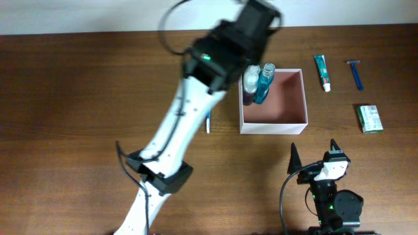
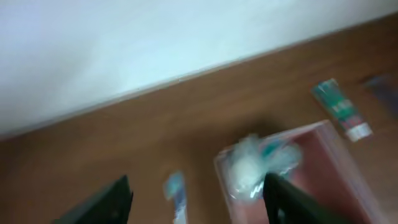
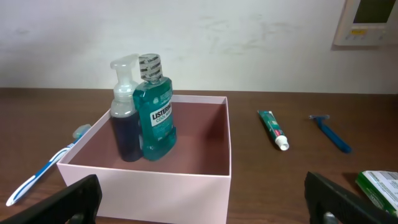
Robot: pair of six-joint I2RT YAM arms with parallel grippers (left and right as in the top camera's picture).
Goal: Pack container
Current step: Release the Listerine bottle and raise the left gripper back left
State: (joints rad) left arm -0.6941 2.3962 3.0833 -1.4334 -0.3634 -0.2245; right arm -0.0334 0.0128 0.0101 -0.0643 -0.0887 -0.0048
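Light was soft and even. Left wrist view was motion-blurred, container (image 2: 329,171) smeared. Right wrist view was sharp.

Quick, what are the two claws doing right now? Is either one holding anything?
Left gripper: open, holding nothing.
Right gripper: wide open, holding nothing.

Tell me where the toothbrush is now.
Overhead, the toothbrush lies on the table just left of the container, close to its left wall.
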